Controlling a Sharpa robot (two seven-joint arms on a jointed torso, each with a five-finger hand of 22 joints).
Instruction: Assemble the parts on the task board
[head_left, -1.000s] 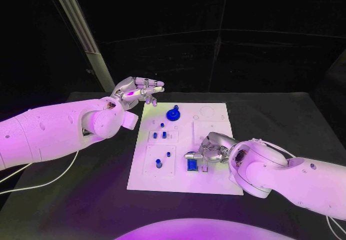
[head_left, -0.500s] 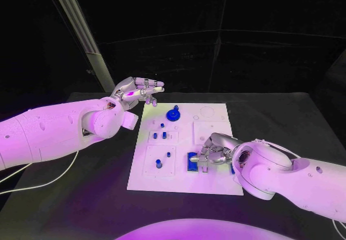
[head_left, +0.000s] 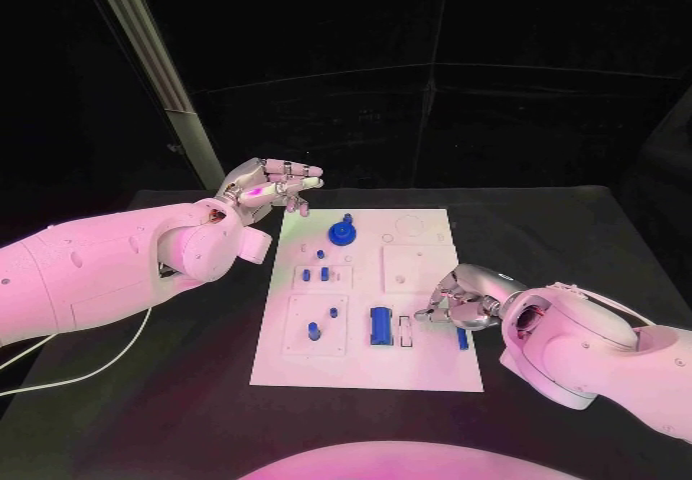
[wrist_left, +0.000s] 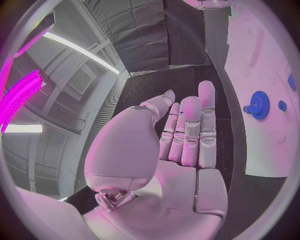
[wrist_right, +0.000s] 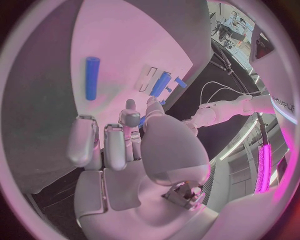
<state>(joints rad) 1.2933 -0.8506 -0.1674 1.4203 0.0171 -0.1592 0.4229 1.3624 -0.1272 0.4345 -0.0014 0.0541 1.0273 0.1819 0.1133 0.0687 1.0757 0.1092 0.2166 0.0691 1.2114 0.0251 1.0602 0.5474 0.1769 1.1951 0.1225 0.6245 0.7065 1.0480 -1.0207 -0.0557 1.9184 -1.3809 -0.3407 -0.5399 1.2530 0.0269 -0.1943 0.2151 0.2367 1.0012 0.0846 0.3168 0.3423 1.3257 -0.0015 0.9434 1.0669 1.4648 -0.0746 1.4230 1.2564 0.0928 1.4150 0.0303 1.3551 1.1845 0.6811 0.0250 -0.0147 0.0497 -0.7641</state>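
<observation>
While the right hand (head_left: 459, 300) was bent over a blue block (head_left: 381, 325) near the middle of the task board (head_left: 368, 375) a second ago, it is now seen withdrawn toward the board's right side, and the block is left lying alone on the white plate. The block is laid flat in line with the board's long side, just beside a narrow slot (head_left: 405, 333), and nothing touches it. It is judged that the piece was released there, so this placing step seems finished. The fingers (head_left: 437, 297) of the right hand are curled in loosely, and nothing can be made out between them; a thin blue bar (head_left: 462, 338) lies just under the hand, but whether it is touched cannot be told. In the right wrist view a blue cylinder (wrist_right: 92, 77) is seen lying on the board, apart from the hand.

The left hand (head_left: 271, 184) is kept raised above the desk (head_left: 173, 400) beyond the board's far left corner, as before. Its fingers (wrist_left: 190, 125) are held straight and close together, and nothing is held. A blue gear (head_left: 343, 231) stands at the far end of the board, with small blue pegs (head_left: 325, 273) in the plates below it. The next part is probably to be taken by the right hand.
</observation>
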